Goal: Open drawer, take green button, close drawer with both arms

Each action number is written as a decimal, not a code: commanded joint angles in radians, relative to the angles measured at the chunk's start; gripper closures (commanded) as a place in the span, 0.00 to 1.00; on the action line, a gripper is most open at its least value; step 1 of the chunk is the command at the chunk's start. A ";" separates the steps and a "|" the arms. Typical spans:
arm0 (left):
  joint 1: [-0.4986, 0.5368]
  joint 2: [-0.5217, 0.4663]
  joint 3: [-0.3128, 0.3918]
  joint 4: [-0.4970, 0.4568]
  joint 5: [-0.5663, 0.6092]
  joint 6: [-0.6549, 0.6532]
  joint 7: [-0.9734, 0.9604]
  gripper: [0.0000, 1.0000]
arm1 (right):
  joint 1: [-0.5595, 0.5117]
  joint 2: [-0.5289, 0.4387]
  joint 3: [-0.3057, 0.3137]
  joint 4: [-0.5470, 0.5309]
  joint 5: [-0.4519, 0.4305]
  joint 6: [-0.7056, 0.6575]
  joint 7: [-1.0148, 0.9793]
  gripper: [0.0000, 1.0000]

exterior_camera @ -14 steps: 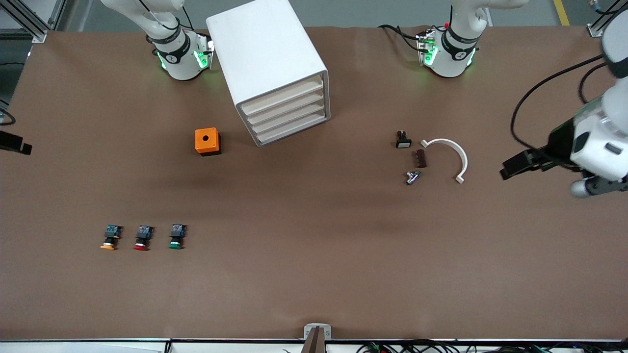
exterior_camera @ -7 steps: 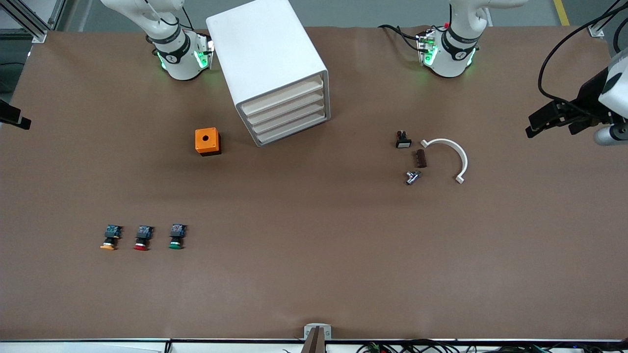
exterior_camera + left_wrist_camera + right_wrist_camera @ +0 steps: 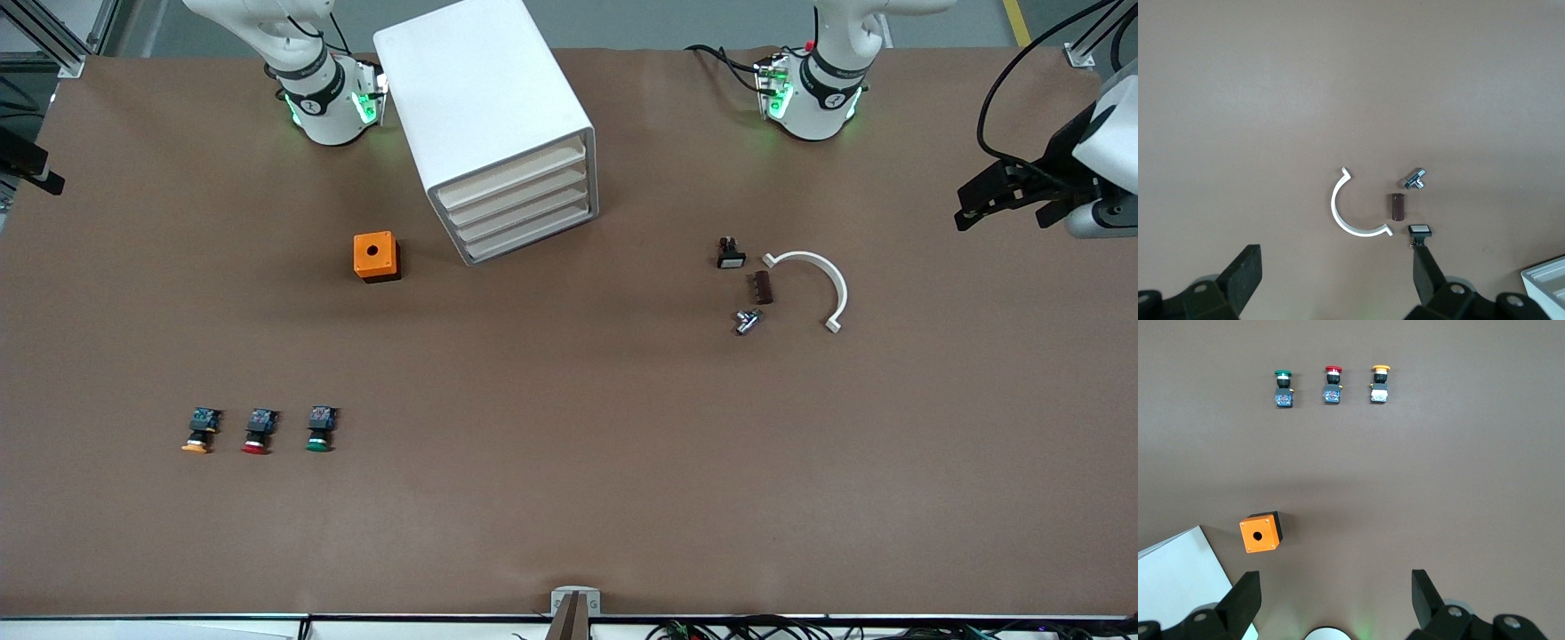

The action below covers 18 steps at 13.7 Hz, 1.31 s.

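While both arms wait, the left gripper [image 3: 978, 197] and right gripper [image 3: 1335, 600] hang open and empty, well apart from the green-capped button [image 3: 319, 429] and the closed drawers [image 3: 516, 206].

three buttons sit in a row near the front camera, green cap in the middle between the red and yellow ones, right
Not quite. The red-capped button is in the middle; the green-capped button is at one end, the yellow-capped button at the other. The front view shows it, and the right wrist view agrees.
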 commanded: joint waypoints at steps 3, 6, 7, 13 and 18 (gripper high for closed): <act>0.004 -0.020 -0.025 -0.019 0.032 0.003 0.005 0.00 | 0.001 -0.023 0.055 -0.020 -0.065 0.030 -0.009 0.00; 0.004 -0.024 -0.037 -0.035 0.032 -0.002 0.006 0.00 | 0.000 -0.021 0.053 -0.020 -0.065 0.033 -0.009 0.00; 0.002 -0.023 -0.037 -0.036 0.032 0.000 0.006 0.00 | 0.000 -0.021 0.053 -0.020 -0.061 0.033 -0.009 0.00; 0.054 -0.046 -0.040 -0.036 0.029 -0.042 0.006 0.00 | -0.020 -0.023 0.041 -0.025 -0.020 0.028 -0.009 0.00; 0.079 -0.087 -0.039 -0.078 0.029 -0.036 0.005 0.00 | -0.042 -0.021 0.042 -0.026 0.014 0.030 -0.013 0.00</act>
